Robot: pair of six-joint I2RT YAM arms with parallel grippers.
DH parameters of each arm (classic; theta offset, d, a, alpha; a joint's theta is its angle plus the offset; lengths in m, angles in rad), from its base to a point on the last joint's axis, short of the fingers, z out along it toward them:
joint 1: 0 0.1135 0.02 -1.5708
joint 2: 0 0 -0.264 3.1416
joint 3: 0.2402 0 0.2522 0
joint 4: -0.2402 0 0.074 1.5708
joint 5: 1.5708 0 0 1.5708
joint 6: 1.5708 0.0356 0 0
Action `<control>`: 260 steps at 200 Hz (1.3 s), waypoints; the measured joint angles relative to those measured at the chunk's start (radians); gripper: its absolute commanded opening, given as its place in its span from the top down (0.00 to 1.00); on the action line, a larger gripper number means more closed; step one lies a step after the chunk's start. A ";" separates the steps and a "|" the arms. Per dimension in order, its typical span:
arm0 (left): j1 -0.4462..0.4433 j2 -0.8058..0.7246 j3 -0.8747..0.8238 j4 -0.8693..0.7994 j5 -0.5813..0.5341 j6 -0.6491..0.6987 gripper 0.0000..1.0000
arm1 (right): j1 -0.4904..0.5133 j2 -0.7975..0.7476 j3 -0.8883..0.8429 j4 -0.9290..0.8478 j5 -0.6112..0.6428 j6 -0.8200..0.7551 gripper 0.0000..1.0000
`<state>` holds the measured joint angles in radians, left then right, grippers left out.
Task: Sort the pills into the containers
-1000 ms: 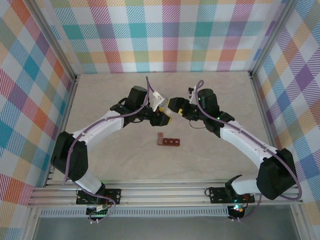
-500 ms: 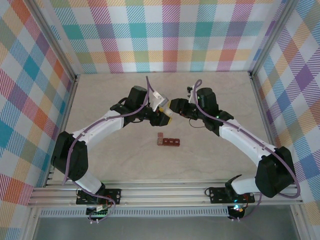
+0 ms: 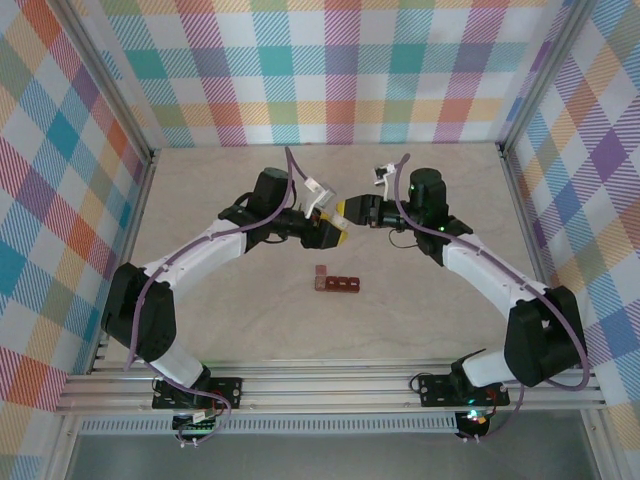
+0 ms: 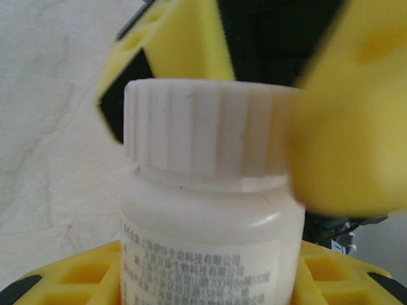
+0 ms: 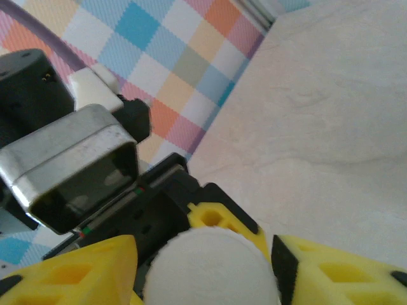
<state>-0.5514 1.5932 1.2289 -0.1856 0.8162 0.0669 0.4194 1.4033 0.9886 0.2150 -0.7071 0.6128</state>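
Left gripper (image 3: 336, 233) pinched white pill bottle (image 4: 203, 235); right gripper (image 3: 349, 211) straddled its cap (image 4: 203, 127), grip unclear; containers (image 3: 337, 283) lay apart from both.

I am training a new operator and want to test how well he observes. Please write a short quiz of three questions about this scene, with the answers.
1. True or false: the left gripper holds the white bottle by its labelled body.
2. Choose one. The bottle's ribbed cap is: A) between the fingers of the right gripper; B) lying on the table; C) inside a compartment.
3. Short answer: where are the red-brown containers?

Key: 1 true; 2 A; 3 on the table, nearer the arm bases than both grippers, touched by neither.
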 measured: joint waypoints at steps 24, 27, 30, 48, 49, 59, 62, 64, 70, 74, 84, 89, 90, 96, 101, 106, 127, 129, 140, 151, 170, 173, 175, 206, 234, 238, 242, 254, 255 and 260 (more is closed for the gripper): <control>-0.004 -0.001 0.010 -0.003 -0.005 0.005 1.00 | 0.002 -0.029 -0.013 0.007 0.006 0.008 0.25; -0.005 -0.001 0.012 -0.004 -0.008 0.006 1.00 | 0.003 -0.035 -0.014 0.002 0.010 0.008 0.25; -0.005 -0.001 0.013 -0.005 -0.010 0.008 1.00 | 0.003 -0.043 -0.014 -0.001 0.014 0.011 0.25; -0.005 -0.004 0.021 -0.003 -0.026 0.024 1.00 | 0.003 -0.093 -0.015 -0.041 0.073 0.030 0.25; -0.005 -0.005 0.022 -0.003 -0.029 0.025 1.00 | 0.003 -0.095 -0.015 -0.043 0.075 0.030 0.25; -0.005 -0.011 0.025 -0.004 -0.048 0.031 1.00 | 0.003 -0.123 -0.015 -0.068 0.122 0.050 0.25; -0.005 -0.012 0.025 -0.004 -0.053 0.032 1.00 | 0.003 -0.131 -0.015 -0.074 0.133 0.056 0.25; -0.005 -0.013 0.025 -0.004 -0.057 0.034 1.00 | 0.003 -0.137 -0.015 -0.079 0.143 0.061 0.25; -0.005 -0.015 0.025 -0.005 -0.072 0.035 1.00 | 0.002 -0.152 -0.015 -0.093 0.172 0.077 0.26; -0.005 -0.016 0.025 -0.007 -0.083 0.035 1.00 | 0.003 -0.163 -0.015 -0.103 0.196 0.089 0.26; -0.005 -0.016 0.025 -0.011 -0.106 0.036 1.00 | 0.003 -0.184 -0.015 -0.126 0.246 0.120 0.26; -0.005 -0.016 0.024 -0.014 -0.117 0.038 1.00 | 0.003 -0.190 -0.015 -0.136 0.267 0.135 0.26; -0.005 -0.016 0.024 -0.015 -0.119 0.038 1.00 | 0.003 -0.192 -0.015 -0.139 0.274 0.140 0.26; -0.005 -0.016 0.024 -0.021 -0.133 0.039 1.00 | 0.003 -0.198 -0.015 -0.150 0.298 0.158 0.26; -0.005 -0.017 0.023 -0.024 -0.143 0.041 1.00 | 0.003 -0.200 -0.015 -0.158 0.314 0.171 0.26; -0.005 -0.017 0.022 -0.024 -0.153 0.043 1.00 | 0.003 -0.200 -0.015 -0.164 0.329 0.185 0.27; -0.005 -0.020 0.018 -0.026 -0.183 0.053 1.00 | 0.011 -0.191 -0.015 -0.188 0.373 0.223 0.27; -0.005 -0.020 0.018 -0.026 -0.184 0.053 1.00 | 0.012 -0.190 -0.015 -0.188 0.376 0.225 0.27; -0.005 -0.020 0.018 -0.026 -0.194 0.057 1.00 | 0.023 -0.179 -0.014 -0.194 0.389 0.237 0.27; -0.005 -0.020 0.018 -0.027 -0.201 0.058 1.00 | 0.037 -0.166 -0.014 -0.196 0.398 0.241 0.27; -0.005 -0.020 0.018 -0.026 -0.203 0.058 1.00 | 0.061 -0.141 -0.014 -0.198 0.410 0.244 0.27; -0.005 -0.020 0.018 -0.027 -0.204 0.058 1.00 | 0.064 -0.137 -0.014 -0.198 0.412 0.245 0.27; -0.005 -0.020 0.018 -0.027 -0.204 0.058 1.00 | 0.066 -0.135 -0.014 -0.198 0.412 0.245 0.27; -0.005 -0.020 0.018 -0.034 -0.208 0.058 1.00 | 0.089 -0.104 0.000 -0.198 0.413 0.245 0.28; -0.005 -0.020 0.018 -0.034 -0.207 0.058 1.00 | 0.103 -0.086 0.021 -0.198 0.420 0.245 0.30; -0.005 -0.020 0.018 -0.034 -0.207 0.058 1.00 | 0.105 -0.083 0.024 -0.198 0.420 0.244 0.31; -0.005 -0.020 0.018 -0.034 -0.207 0.058 1.00 | 0.106 -0.081 0.026 -0.198 0.420 0.245 0.31; -0.006 -0.020 0.018 -0.034 -0.206 0.058 1.00 | 0.111 -0.073 0.034 -0.198 0.420 0.245 0.34; -0.006 -0.020 0.018 -0.034 -0.206 0.058 1.00 | 0.111 -0.072 0.034 -0.198 0.420 0.244 0.34; -0.008 -0.020 0.018 -0.034 -0.206 0.058 1.00 | 0.112 -0.069 0.036 -0.198 0.420 0.244 0.36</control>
<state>-0.5594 1.5730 1.2469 -0.2192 0.6106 0.1246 0.5316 1.3342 1.0248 0.0174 -0.2874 0.8570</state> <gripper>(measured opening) 0.455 0.672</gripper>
